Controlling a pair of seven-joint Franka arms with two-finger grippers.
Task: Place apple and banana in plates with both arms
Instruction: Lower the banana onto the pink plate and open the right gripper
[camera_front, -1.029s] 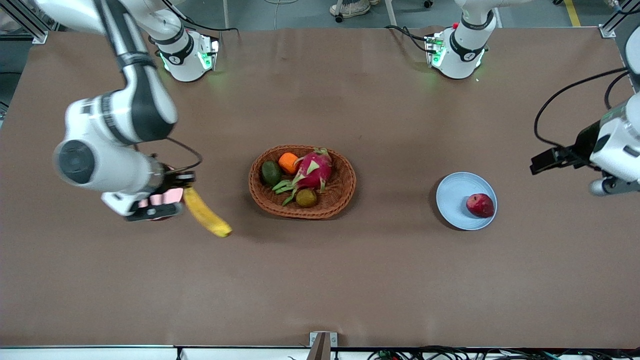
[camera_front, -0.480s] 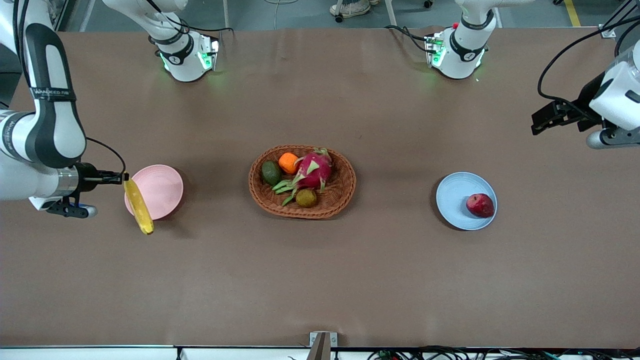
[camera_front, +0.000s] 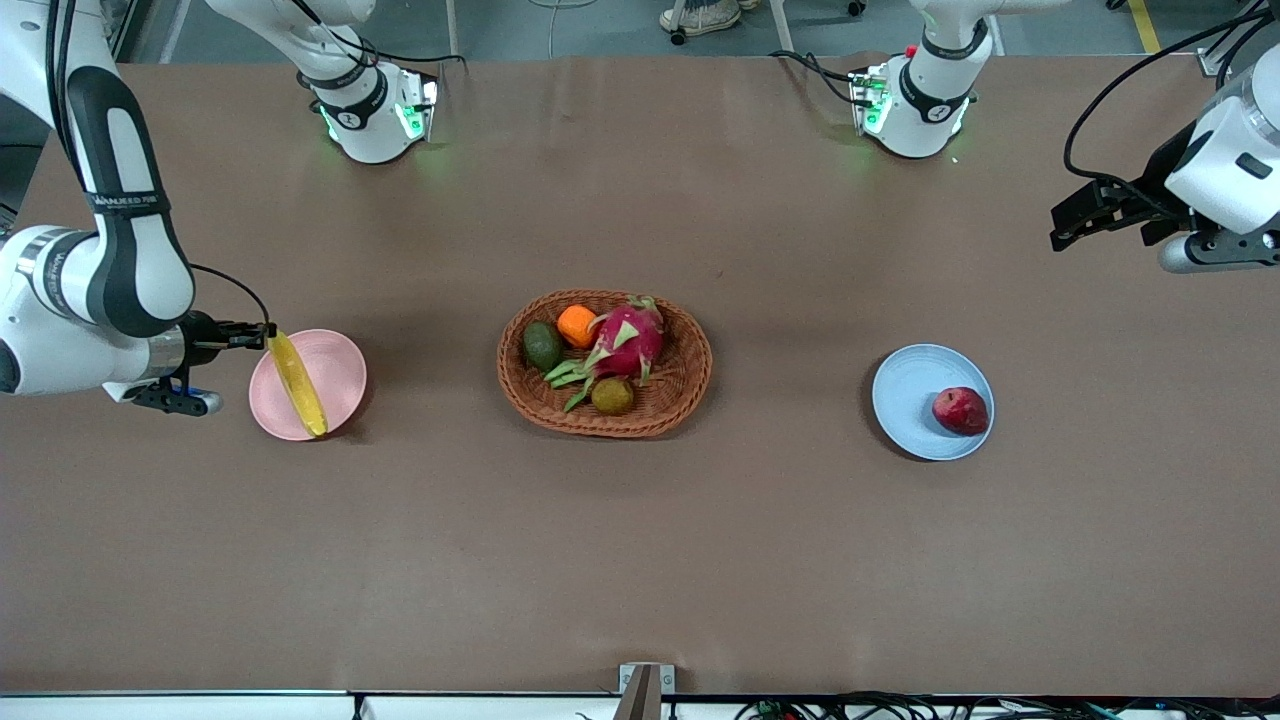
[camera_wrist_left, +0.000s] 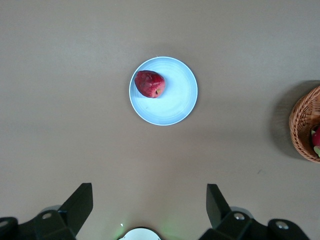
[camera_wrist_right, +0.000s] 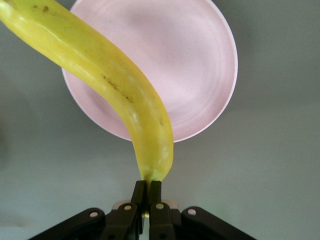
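My right gripper (camera_front: 262, 333) is shut on the stem end of the yellow banana (camera_front: 299, 383) and holds it over the pale pink plate (camera_front: 335, 367). In the right wrist view the banana (camera_wrist_right: 105, 80) crosses above the pink plate (camera_wrist_right: 195, 65) from the gripper (camera_wrist_right: 147, 189). The dark red apple (camera_front: 961, 410) lies on the light blue plate (camera_front: 915, 385) toward the left arm's end of the table. My left gripper (camera_front: 1068, 225) is up in the air, away from that plate, open and empty. The left wrist view shows the apple (camera_wrist_left: 149, 83) on the blue plate (camera_wrist_left: 177, 95) and the gripper (camera_wrist_left: 149, 206).
An oval brown wicker basket (camera_front: 680, 385) stands mid-table between the plates, holding a pink dragon fruit (camera_front: 628, 340), an orange fruit (camera_front: 576, 325), a dark green fruit (camera_front: 542, 346) and a kiwi (camera_front: 612, 395). Its rim shows in the left wrist view (camera_wrist_left: 302, 125).
My right gripper has carried the banana from beside the pink plate to over it. My left gripper has risen and drawn back toward the arms' bases.
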